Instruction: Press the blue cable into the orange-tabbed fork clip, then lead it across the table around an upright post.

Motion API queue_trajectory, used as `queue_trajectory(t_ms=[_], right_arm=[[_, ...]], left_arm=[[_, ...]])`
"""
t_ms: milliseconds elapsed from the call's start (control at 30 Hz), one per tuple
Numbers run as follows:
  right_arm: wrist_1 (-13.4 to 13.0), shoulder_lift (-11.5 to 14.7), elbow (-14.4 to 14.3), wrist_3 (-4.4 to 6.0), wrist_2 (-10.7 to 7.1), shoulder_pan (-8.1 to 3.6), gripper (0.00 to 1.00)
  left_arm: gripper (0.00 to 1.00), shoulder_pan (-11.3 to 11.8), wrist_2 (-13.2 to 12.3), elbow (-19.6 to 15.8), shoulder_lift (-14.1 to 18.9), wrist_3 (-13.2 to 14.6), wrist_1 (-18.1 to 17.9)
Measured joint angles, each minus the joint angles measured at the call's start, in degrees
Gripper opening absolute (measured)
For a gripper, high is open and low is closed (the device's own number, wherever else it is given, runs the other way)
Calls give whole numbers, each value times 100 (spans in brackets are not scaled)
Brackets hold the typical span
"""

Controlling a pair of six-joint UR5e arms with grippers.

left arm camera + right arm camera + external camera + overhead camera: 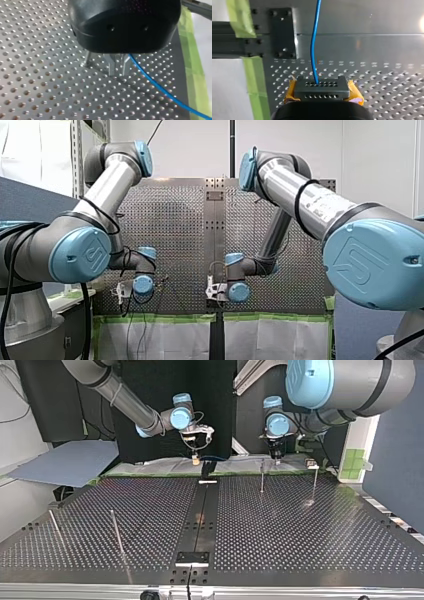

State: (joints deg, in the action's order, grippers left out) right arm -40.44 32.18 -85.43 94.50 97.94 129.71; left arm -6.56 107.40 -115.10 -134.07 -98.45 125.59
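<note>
gripping the blue cable [313,50], my right claw [322,87] is clamped on it, and the cable's long axis runs straight ahead. my left claw [117,67] seems closed on it too, though its fingers are half hidden, and it is nearer the upright post [262,476].

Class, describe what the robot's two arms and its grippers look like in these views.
My left arm and my right arm are silver tubes with light-blue joint caps bearing an embossed logo, with black cables looped around them. My left gripper has a rounded black housing; my right gripper is black with yellow-orange pads.
</note>
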Motion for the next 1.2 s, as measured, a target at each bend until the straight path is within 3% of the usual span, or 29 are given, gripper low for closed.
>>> queue_trajectory(t_ms=[200, 467, 733, 1200], right_arm=[[68, -66, 79, -15, 0, -26, 0], [121, -72, 130, -25, -2, -29, 0], [131, -74, 129, -36, -2, -20, 0], [514, -70, 271, -44, -1, 3, 0]], left_arm=[[17, 9, 4, 149, -231, -16, -2], [17, 39, 63, 420, -261, -71, 390], [17, 60, 199, 240, -240, -67, 561], [20, 15, 50, 62, 160, -41, 483]])
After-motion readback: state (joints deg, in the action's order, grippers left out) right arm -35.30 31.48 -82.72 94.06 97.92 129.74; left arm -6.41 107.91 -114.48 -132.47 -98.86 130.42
